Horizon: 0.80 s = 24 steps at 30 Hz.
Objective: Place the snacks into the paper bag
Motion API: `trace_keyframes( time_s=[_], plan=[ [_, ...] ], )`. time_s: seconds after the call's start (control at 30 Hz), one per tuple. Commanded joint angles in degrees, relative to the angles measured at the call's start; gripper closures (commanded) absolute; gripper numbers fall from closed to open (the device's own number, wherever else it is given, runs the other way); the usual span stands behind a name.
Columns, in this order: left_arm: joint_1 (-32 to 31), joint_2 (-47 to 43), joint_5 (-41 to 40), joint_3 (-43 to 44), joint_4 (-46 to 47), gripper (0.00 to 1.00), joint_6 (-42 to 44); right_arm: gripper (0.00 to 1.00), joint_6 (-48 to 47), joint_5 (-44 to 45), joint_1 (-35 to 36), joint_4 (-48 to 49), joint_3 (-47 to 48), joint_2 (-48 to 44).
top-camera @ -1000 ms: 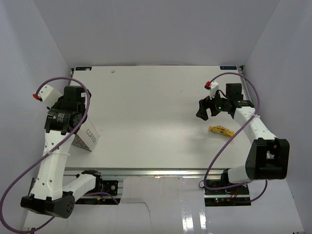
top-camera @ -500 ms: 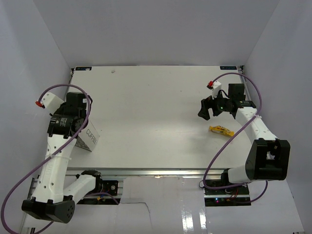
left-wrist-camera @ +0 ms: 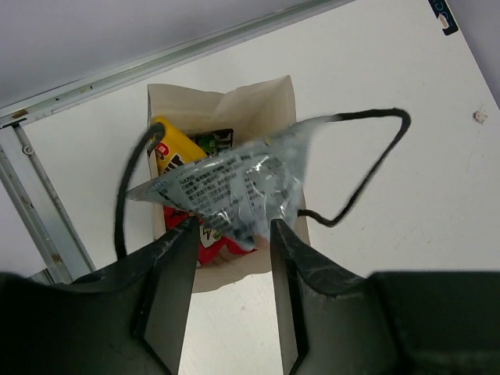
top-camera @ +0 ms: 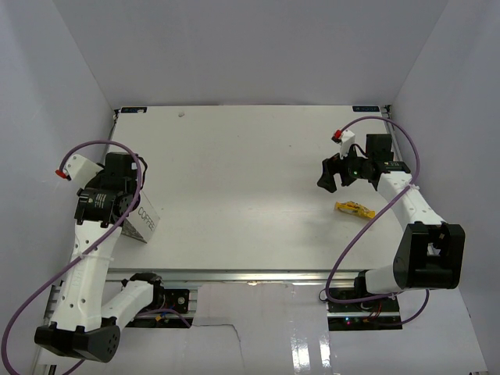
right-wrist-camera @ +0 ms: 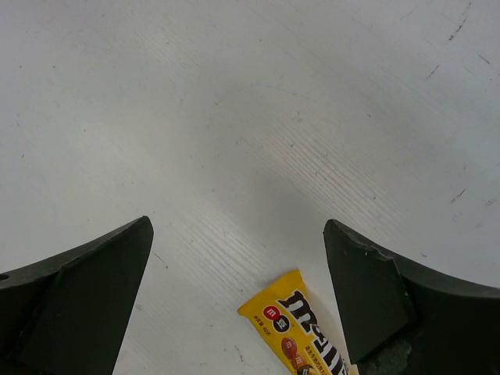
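The paper bag point(top-camera: 145, 219), printed "COFFEE", stands at the table's near left. In the left wrist view the bag point(left-wrist-camera: 258, 98) is open from above, with black cord handles point(left-wrist-camera: 367, 164). Inside it lie a yellow packet point(left-wrist-camera: 173, 152), a red packet point(left-wrist-camera: 211, 242) and a dark green one. A silvery clear packet point(left-wrist-camera: 234, 183) lies across the opening. My left gripper point(left-wrist-camera: 230, 233) is open just above the bag, holding nothing. A yellow M&M's packet point(top-camera: 354, 208) lies on the table at the right and shows in the right wrist view point(right-wrist-camera: 301, 332). My right gripper point(top-camera: 330, 176) point(right-wrist-camera: 238, 226) is open and empty, above the table just beyond the packet.
An aluminium rail point(top-camera: 250, 275) runs along the table's near edge, close to the bag; it also shows in the left wrist view point(left-wrist-camera: 39, 199). White walls enclose the table on the left, back and right. A small speck point(top-camera: 181, 115) lies at the far edge.
My left wrist has come down a little toward the bag. My right gripper has shifted very slightly right.
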Motion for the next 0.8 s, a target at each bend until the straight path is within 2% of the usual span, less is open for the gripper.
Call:
trace_keyframes(
  time_s=[0.0, 0.13, 0.3, 0.37, 0.4, 0.43, 0.5, 0.53, 0.63, 0.7, 0.77],
  plan=[
    [0.4, -0.7, -0.2, -0.1, -0.7, 0.47, -0.4, 0.04, 0.3, -1.3, -0.1, 0.9, 0.0, -0.2],
    [0.4, -0.9, -0.2, 0.3, -1.0, 0.41, -0.5, 0.04, 0.2, -1.4, -0.1, 0.9, 0.1, -0.2],
    [0.5, -1.3, 0.4, 1.6, -1.1, 0.40, -0.6, 0.04, 0.1, -1.8, -0.1, 0.5, 0.4, -0.2],
    [0.5, -1.4, 2.5, 2.6, -0.4, 0.32, -0.3, 0.04, -0.8, -3.2, -0.2, -0.6, 0.6, -0.2],
    [0.4, -1.5, 3.9, 3.3, 1.1, 0.26, 3.1, 0.04, -3.2, -4.0, -0.1, -1.3, 0.9, -0.1],
    [0.5, -2.7, 9.0, 3.2, 7.2, 0.12, 6.8, 0.04, -5.4, -4.9, -0.1, -2.5, 1.4, 0.0],
    [0.4, -5.4, 18.1, 0.9, 16.2, 0.02, 16.4, 0.03, -12.7, -5.1, -0.2, -7.7, 2.4, 0.5],
    [0.5, -8.9, 28.0, -0.4, 25.0, 0.02, 24.1, 0.02, -15.6, -3.3, -0.2, -9.7, 3.6, 0.9],
    [0.4, -13.8, 42.8, -5.3, 38.1, 0.02, 31.3, 0.03, -29.1, 2.7, -0.2, -20.2, 6.1, 2.7],
    [0.4, -15.4, 46.5, -6.1, 40.9, 0.02, 32.6, 0.02, -37.9, 6.9, -0.2, -23.6, 5.6, 2.7],
    [0.4, -15.2, 51.1, -5.7, 41.8, 0.02, 34.4, 0.03, -42.7, 13.3, -0.1, -23.8, 3.3, 2.2]
  ],
)
